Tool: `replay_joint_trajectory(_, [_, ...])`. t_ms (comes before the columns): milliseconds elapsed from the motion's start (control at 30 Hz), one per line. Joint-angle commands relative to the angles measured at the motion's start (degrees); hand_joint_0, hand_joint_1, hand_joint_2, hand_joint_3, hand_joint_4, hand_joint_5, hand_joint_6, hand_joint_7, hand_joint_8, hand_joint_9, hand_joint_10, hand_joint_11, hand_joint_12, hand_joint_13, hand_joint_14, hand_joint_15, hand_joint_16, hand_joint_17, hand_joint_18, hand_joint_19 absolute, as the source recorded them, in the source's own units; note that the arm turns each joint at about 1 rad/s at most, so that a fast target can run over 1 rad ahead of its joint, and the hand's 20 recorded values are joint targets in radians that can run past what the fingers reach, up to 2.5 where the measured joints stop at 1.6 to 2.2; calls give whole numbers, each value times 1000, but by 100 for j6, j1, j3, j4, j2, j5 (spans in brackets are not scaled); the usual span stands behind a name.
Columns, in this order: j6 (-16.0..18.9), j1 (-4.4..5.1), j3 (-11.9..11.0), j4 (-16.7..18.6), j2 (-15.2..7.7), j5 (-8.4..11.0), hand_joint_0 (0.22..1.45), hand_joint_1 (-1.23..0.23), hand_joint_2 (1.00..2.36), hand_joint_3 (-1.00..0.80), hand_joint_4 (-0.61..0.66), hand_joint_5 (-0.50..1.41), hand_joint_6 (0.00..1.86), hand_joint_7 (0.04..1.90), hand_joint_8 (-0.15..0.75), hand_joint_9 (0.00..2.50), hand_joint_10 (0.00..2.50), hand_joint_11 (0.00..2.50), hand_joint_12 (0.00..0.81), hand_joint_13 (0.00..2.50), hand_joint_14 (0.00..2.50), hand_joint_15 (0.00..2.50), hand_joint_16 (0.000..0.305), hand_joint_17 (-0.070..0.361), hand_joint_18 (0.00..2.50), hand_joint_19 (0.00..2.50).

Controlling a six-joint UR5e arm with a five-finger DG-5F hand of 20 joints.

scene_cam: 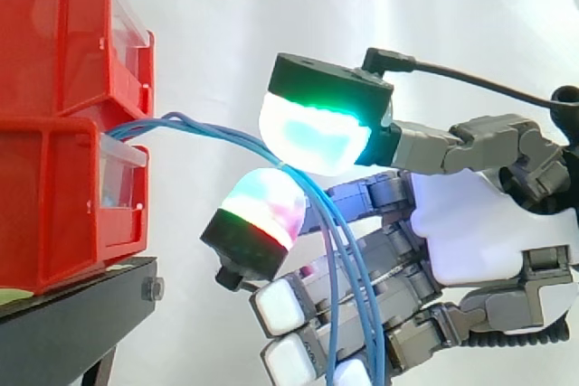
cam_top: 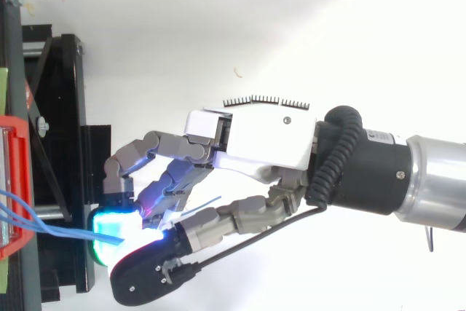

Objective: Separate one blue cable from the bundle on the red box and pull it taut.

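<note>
Blue cable — pinched in robot hand

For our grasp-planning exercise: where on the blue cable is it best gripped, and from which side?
Grip the free span of the blue cable out from the red bins, before it droops, coming from the side opposite the bins. There the strands run close together in open air, leaving room for pads above and below. The hand pinches there now.
</note>
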State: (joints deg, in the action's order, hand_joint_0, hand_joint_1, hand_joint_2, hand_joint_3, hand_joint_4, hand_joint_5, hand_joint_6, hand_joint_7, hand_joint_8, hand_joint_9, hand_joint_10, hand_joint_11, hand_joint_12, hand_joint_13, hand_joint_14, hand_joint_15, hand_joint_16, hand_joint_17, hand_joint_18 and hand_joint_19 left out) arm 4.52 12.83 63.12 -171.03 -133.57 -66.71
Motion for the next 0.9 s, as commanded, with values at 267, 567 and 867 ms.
replay_joint_trajectory(267, [5, 0, 7, 0, -2, -8, 617, -813, 1012, -210, 99, -185, 846, 1088, 305, 914, 15, 567, 357, 891, 14, 481, 59, 133, 708, 711])
replay_joint_trajectory(567, [5, 0, 7, 0, -2, -8, 700, -927, 1012, -308, 37, -198, 850, 1082, 263, 829, 19, 582, 318, 837, 15, 480, 53, 119, 650, 699])
replay_joint_trajectory(867, [5, 0, -2, 0, -2, -8, 497, -799, 1000, -500, 128, -183, 849, 1099, 294, 883, 17, 577, 344, 866, 14, 485, 57, 129, 673, 705])
